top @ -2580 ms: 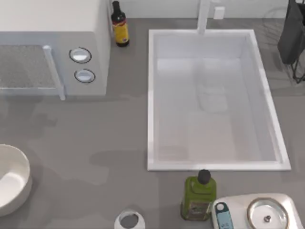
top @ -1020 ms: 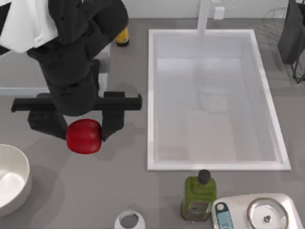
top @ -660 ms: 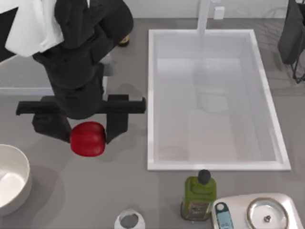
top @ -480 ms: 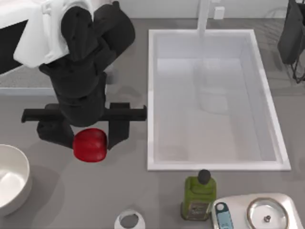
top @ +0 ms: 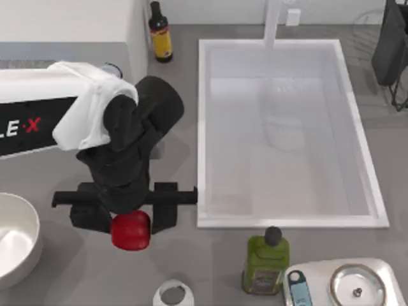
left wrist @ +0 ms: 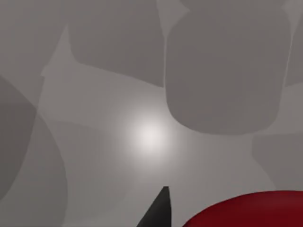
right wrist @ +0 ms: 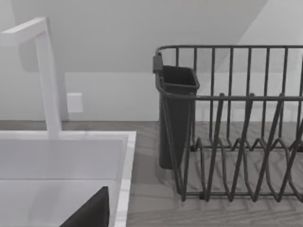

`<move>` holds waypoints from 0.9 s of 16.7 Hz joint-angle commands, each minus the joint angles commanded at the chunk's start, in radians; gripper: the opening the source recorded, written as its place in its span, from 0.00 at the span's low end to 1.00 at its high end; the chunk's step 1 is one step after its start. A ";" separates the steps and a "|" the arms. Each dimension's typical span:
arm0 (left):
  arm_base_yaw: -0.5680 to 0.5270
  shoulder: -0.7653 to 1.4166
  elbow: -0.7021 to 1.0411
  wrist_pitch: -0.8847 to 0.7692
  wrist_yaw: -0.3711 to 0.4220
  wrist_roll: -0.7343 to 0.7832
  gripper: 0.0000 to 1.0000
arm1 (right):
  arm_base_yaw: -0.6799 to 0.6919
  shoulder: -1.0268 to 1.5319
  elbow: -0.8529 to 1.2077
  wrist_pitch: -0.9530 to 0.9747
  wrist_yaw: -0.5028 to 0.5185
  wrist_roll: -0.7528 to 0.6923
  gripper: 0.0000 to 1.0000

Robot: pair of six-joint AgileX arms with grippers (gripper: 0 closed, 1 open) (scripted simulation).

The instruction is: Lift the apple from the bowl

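While left pincer [top: 131, 224] clamps apple [top: 131, 230] clear of bowl [top: 24, 237], smooth round skin risks slipping, dropping onto bench [top: 210, 264].

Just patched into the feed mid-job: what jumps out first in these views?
The black left gripper stands out first, shut on the small glossy red apple above the grey counter, to the right of the wide white bowl at the top view's left edge. The big white sink lies to their right.
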 joint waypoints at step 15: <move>0.000 0.003 -0.009 0.009 0.000 0.000 0.83 | 0.000 0.000 0.000 0.000 0.000 0.000 1.00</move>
